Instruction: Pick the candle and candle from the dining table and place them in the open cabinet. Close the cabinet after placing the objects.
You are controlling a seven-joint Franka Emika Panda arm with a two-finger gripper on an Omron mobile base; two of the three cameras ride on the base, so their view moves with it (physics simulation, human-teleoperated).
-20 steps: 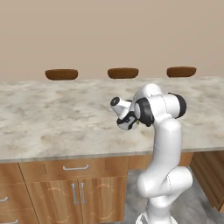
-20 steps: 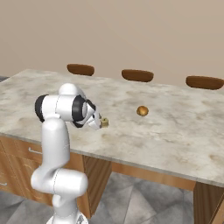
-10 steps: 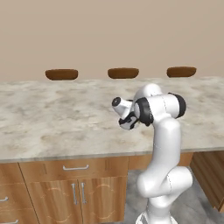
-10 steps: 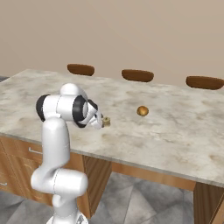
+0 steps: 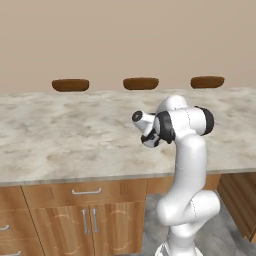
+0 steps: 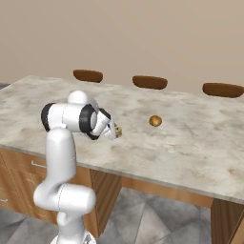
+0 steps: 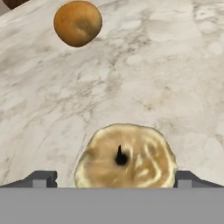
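Looking down the hand view, you had the stubby candle [image 7: 126, 156] directly below the gripper [image 7: 111, 179], its round golden-tan top mottled with pale swirls and a short black wick at the centre. It stood upright on the dining table [image 7: 175, 78], its axis pointing up toward the hand. The jaws stood wide apart, one fingertip on either side of the candle, holding nothing. The tabletop was beige-grey marbled stone, smooth and veined. Beyond the candle, well apart from the fingertips, sat a small orange ball [image 7: 78, 23], rounded and faintly blotched.
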